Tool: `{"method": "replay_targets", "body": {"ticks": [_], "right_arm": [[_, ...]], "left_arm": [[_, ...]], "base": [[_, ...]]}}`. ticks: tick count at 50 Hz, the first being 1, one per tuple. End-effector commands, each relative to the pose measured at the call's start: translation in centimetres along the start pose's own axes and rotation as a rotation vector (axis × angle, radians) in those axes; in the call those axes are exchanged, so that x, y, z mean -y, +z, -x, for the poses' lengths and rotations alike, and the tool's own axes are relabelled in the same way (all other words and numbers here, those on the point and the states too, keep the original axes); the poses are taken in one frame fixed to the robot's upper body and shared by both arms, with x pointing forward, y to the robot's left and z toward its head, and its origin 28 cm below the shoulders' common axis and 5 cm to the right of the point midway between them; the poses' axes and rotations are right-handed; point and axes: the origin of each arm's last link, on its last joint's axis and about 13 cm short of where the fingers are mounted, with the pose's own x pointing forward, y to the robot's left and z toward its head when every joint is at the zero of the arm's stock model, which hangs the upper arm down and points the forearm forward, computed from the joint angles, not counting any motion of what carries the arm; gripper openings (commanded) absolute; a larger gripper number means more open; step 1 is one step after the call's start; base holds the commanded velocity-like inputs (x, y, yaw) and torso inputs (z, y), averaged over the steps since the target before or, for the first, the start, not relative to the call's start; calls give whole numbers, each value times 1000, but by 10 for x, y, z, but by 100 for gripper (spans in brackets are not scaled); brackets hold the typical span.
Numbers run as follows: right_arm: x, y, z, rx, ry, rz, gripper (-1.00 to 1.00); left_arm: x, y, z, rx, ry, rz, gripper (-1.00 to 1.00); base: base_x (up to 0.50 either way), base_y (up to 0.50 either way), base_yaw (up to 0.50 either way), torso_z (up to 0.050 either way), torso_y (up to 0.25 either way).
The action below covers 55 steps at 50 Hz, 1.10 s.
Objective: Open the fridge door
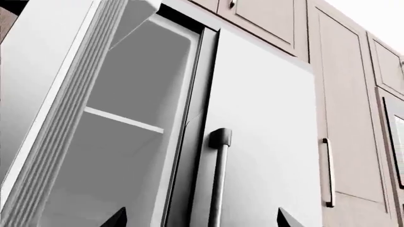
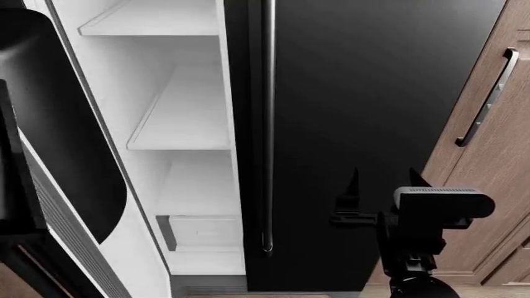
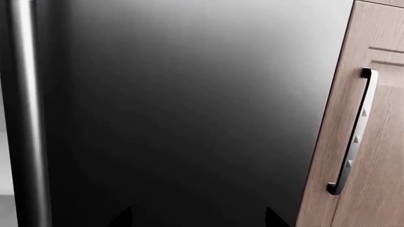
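Observation:
The fridge [image 2: 364, 93] is glossy black, and its left door [image 2: 74, 186] stands swung wide open to the left. This exposes the white interior [image 2: 195, 124] with its shelves. The right door [image 3: 189, 94] is closed, its slim bar handle [image 2: 267, 124] running down its left edge. My left gripper [image 1: 200, 220] is open and empty, pointing up at the gap between the open door [image 1: 50, 118] and the right door's handle [image 1: 218, 179]. In front of the closed right door, touching nothing, my right gripper [image 2: 383, 180] is open; only its tips [image 3: 123, 216] show in the right wrist view.
Brown wood-grain cabinets [image 2: 497, 186] stand right of the fridge, with a bar handle [image 2: 487, 99] on the nearest door [image 3: 360, 142]. More cabinets [image 1: 265, 19] sit above the fridge. The open fridge door fills the space on my left.

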Motion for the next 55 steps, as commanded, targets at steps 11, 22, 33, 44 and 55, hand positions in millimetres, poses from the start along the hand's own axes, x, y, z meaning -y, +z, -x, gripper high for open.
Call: {"method": "replay_targets", "body": {"ticks": [11, 22, 33, 44, 55], "right_arm": [[1, -5, -1, -16, -4, -6, 100], [1, -6, 0, -18, -5, -12, 100], [2, -7, 0, -19, -7, -14, 100], [2, -7, 0, -17, -5, -15, 100], [3, -6, 1, -13, -8, -18, 100]], "left_arm": [[33, -33, -27, -268, -43, 57, 100], [50, -51, -49, -336, -22, 120, 100], [50, -72, -74, -397, 64, 131, 100], [41, -87, -114, -387, 196, 83, 100], [32, -102, -145, -412, 316, 56, 100]], "base": [[0, 0, 0, 0, 0], [0, 0, 0, 0, 0], [0, 0, 0, 0, 0], [0, 0, 0, 0, 0], [0, 0, 0, 0, 0]]}}
